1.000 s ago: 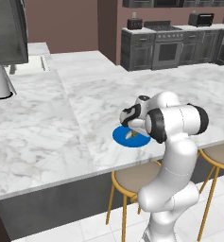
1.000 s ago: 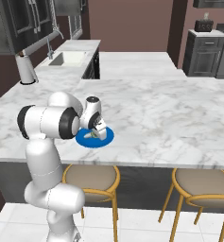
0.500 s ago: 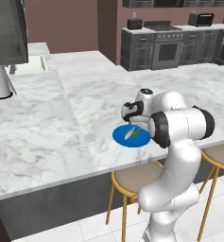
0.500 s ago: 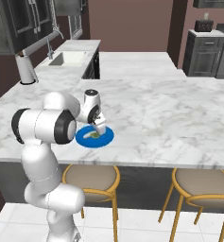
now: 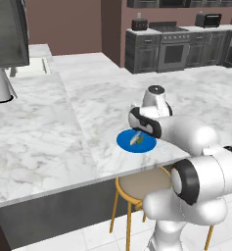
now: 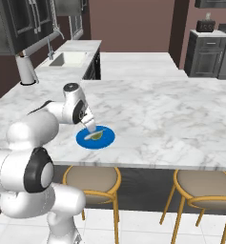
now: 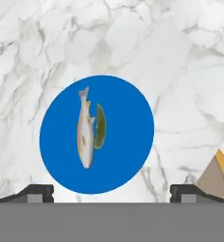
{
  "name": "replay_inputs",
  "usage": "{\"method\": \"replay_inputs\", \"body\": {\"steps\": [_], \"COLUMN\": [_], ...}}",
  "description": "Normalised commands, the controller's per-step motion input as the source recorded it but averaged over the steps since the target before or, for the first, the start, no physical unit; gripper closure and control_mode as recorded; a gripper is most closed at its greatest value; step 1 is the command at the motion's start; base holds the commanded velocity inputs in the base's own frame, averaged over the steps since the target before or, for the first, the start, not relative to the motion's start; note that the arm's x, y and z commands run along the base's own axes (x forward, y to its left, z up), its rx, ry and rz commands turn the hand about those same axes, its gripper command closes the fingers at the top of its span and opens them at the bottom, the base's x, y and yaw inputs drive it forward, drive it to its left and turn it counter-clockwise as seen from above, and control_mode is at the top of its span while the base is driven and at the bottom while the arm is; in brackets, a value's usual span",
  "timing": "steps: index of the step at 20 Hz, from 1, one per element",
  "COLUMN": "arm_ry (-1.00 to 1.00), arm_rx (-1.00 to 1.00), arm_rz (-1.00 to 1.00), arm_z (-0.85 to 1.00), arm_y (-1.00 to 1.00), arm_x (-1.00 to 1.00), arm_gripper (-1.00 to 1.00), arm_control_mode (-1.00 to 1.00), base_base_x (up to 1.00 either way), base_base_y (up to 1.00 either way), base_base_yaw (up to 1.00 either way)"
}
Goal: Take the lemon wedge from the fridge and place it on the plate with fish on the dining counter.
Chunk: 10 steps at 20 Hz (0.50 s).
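Observation:
On the marble dining counter (image 5: 49,132) (image 6: 171,114) (image 7: 179,61), near its front edge, lies the bright blue plate (image 5: 122,141) (image 6: 107,139) (image 7: 127,137). A pale fish (image 7: 85,130) rests on it. The small yellow-green lemon wedge (image 7: 100,126) (image 6: 97,135) (image 5: 138,139) lies right beside the fish, touching it. My gripper (image 7: 112,193) (image 6: 89,127) hovers a little above the plate, open, with nothing between its fingertips (image 7: 35,191). The fridge is out of view.
Round wooden stools (image 6: 91,180) (image 6: 202,183) (image 5: 142,182) stand under the counter's front edge. A white cylinder (image 5: 0,86) (image 6: 26,69) stands at the far left of the counter by a sink (image 6: 71,58). Dark cabinets with a stove (image 5: 172,46) line the back wall.
The gripper has opened and lifted off the plate. The lemon wedge has been let go and now lies beside the fish.

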Motion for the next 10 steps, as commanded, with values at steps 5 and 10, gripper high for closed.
{"method": "replay_inputs", "body": {"steps": [5, 10], "arm_ry": [-0.25, -0.46], "arm_rx": [-0.17, -0.31], "arm_rz": [-0.01, 0.0], "arm_z": [0.33, 0.53], "arm_y": [0.02, 0.0], "arm_x": [-1.0, -1.0], "arm_gripper": [-1.0, -1.0], "arm_control_mode": [-1.0, -1.0], "base_base_x": [0.0, 0.0], "base_base_y": [0.0, 0.0], "base_base_yaw": [0.0, 0.0]}}
